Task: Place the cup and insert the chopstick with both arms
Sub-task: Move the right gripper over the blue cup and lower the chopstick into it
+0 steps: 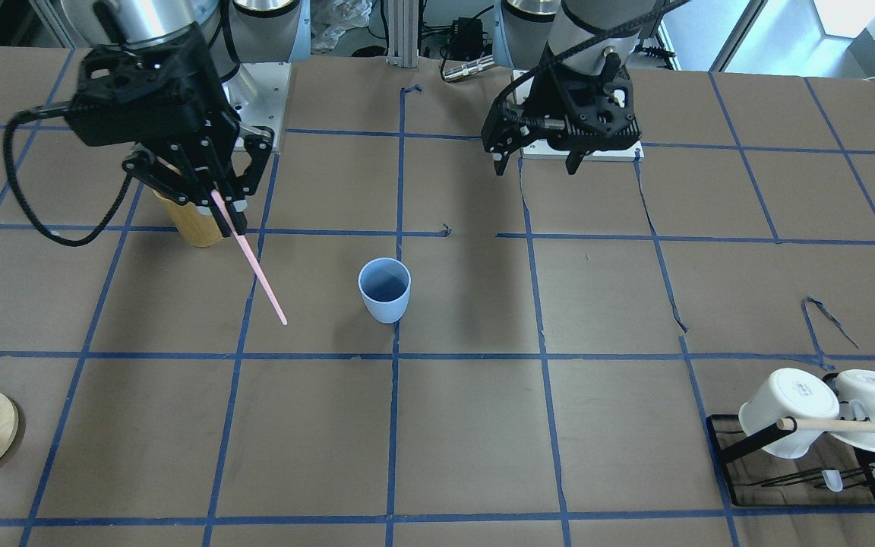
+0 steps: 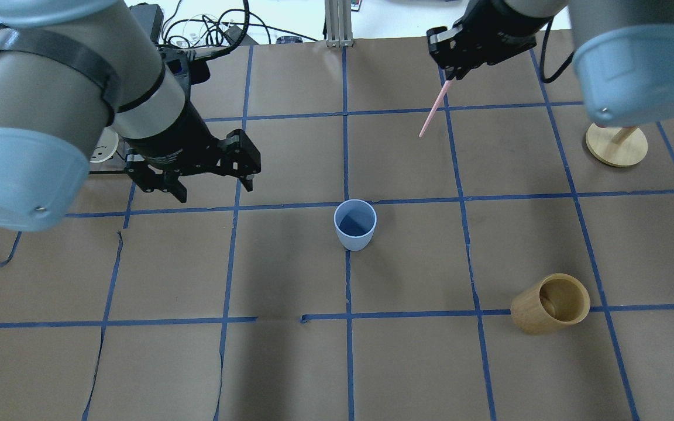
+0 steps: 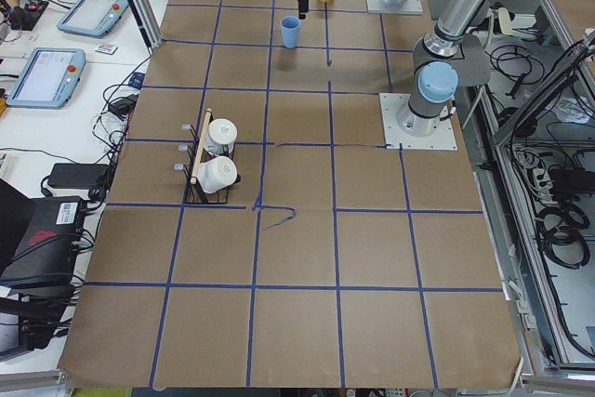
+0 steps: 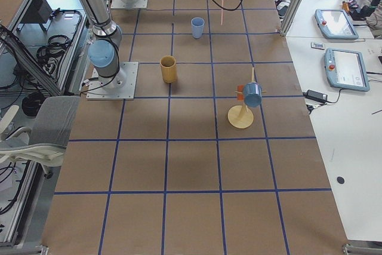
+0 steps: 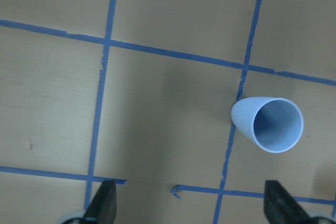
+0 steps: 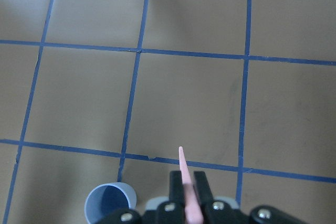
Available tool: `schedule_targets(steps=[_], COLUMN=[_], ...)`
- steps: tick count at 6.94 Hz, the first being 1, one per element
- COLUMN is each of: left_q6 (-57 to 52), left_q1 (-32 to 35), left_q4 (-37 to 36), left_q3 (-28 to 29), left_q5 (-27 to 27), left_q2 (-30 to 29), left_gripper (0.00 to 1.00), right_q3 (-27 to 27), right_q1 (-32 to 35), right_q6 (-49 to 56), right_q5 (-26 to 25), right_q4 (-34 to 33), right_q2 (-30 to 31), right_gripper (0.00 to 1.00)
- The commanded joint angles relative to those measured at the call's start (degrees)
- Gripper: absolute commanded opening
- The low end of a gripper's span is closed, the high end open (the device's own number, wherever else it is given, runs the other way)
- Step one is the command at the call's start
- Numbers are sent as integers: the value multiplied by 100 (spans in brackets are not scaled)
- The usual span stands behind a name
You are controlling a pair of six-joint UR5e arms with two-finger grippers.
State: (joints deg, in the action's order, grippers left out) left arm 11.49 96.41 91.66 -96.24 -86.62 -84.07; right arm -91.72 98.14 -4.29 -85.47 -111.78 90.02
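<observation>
Overhead exterior shows the blue cup (image 2: pixel 355 225) standing upright, mouth up, on the brown table (image 2: pixel 290 368), right on a blue tape line near the middle of the grid. Neither arm touches it.

The right gripper (image 2: pixel 451 73) sits at about 1 o'clock from the cup, well apart from it. Its fingers are drawn in narrow and pinch the upper end of the pink chopstick (image 2: pixel 435 111). The stick slants out of the fingers toward 7 o'clock, so its free tip points roughly back at the cup but stops well short of the rim. In the right wrist-mounted view the chopstick (image 6: pixel 186 190) runs straight up from between the two fingers of the right gripper (image 6: pixel 187 179), and the cup (image 6: pixel 110 203) lies at 8 o'clock from them, cut off by the bottom edge.

The left gripper (image 2: pixel 215 190) hangs at roughly 9 o'clock from the cup, also clear of it. Its jaws stand wide apart with nothing between them. In the left wrist-mounted view only the two fingertips of the left gripper (image 5: pixel 191 205) show along the bottom edge, and the cup (image 5: pixel 269 124) lies between 1 and 2 o'clock from their midpoint, its open mouth toward the camera.

A wooden cup (image 2: pixel 550 304) stands at 4 o'clock from the blue one. In the exterior front-facing view a black rack with two white mugs (image 1: pixel 787 410) occupies the 4 o'clock corner of the table.
</observation>
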Motion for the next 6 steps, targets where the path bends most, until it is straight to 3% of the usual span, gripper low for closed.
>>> schedule_targets(steps=[1,2,6], left_q6=[-523,-759,-1008], left_q1=[-183,-323,-474], left_q4=[930,811,81], left_q3=[517,606,537], left_q5=[-170,-501,-487], left_q2=[110,93,-57], left_gripper=[100,100,100], right_q3=[-460,-478,-768], right_q1=[965,1300,1427], right_q6=[-1332,-1572,-1557], right_q5=[-687,-804,-638], right_q4=[-283,-266,-108], right_q2=[-19,-37,-37], right_gripper=[0,0,0])
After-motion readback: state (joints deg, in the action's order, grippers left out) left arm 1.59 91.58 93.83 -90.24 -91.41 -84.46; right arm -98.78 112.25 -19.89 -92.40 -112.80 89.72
